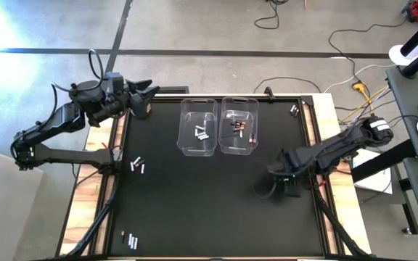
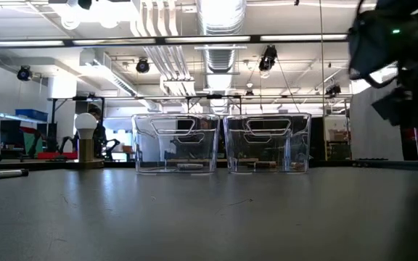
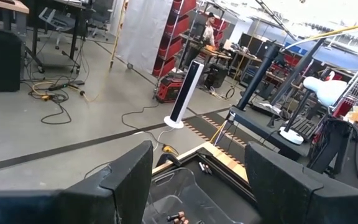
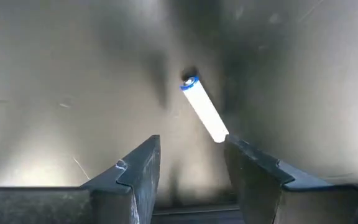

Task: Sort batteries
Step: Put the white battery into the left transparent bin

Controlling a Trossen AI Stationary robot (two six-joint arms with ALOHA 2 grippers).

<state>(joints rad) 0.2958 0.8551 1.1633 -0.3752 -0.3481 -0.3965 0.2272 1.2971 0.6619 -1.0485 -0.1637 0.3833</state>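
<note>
Two clear bins stand side by side at the far middle of the black mat. The left bin [image 1: 198, 127] holds silvery-white batteries [image 1: 200, 132]. The right bin [image 1: 239, 125] holds dark batteries with reddish marks [image 1: 238, 127]. My right gripper [image 1: 278, 187] is open and low over the mat, right of centre. A white battery with a blue ring [image 4: 204, 111] lies flat on the mat just beyond its fingertips [image 4: 191, 152]. My left gripper [image 1: 142, 101] is open and empty, raised over the table's far left corner; its open fingers also show in the left wrist view [image 3: 197, 180]. My right gripper has one fingertip [image 4: 232, 144] right at the white battery's near end [image 4: 219, 135], and I cannot tell whether they touch. The battery lies flat on the mat, slanting away from the fingers, not between them.
Loose batteries lie on the mat at the left [image 1: 138, 164], at the near left [image 1: 131, 241] and at the far right corner [image 1: 294, 110]. A metal knob with a white ball [image 2: 86, 138] stands at the far left. Bare mat lies between the bins and the near edge.
</note>
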